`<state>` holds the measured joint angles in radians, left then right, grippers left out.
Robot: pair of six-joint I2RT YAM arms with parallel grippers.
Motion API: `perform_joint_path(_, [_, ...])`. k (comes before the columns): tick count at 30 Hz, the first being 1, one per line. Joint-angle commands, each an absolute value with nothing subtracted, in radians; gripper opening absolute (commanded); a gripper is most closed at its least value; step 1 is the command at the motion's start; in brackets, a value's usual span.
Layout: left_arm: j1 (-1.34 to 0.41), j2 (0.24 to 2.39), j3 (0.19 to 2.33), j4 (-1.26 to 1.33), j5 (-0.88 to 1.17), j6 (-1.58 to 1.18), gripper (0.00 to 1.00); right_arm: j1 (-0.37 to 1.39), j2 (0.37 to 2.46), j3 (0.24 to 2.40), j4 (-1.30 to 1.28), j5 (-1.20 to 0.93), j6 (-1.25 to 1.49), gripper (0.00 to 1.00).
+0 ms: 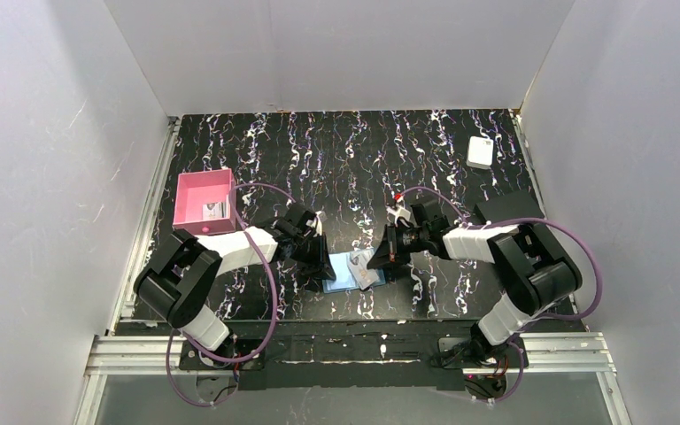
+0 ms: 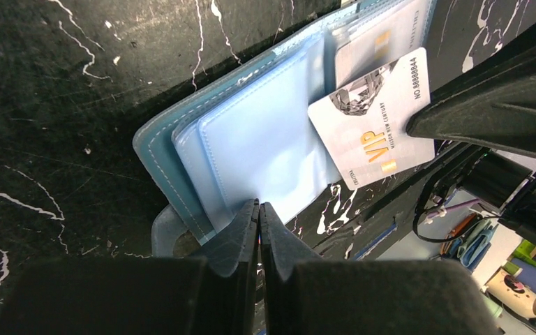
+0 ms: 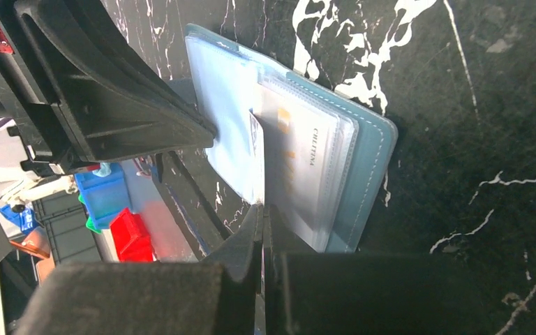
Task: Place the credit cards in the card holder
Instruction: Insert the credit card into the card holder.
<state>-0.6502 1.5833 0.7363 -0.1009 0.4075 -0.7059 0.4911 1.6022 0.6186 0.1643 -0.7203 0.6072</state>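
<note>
The card holder lies open on the black table near the front edge, its pale blue slots facing up. My left gripper is shut, pinching the edge of a pale blue sleeve from the wallet's left side. My right gripper is shut on a whitish VIP credit card, seen edge-on in the right wrist view, its tip over the wallet's slots. Another card sits inside a clear slot. In the top view the right gripper is at the wallet's right side.
A pink square tray with a small card in it stands at the left. A white box lies at the back right. A flat black rectangle lies by the right arm. White walls enclose the table.
</note>
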Motion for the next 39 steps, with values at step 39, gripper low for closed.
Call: perform_joint_path(39, [-0.662,1.575,0.658,-0.115,0.357,-0.697,0.00,0.543,1.734,0.456,0.855,-0.680,0.882,0.01])
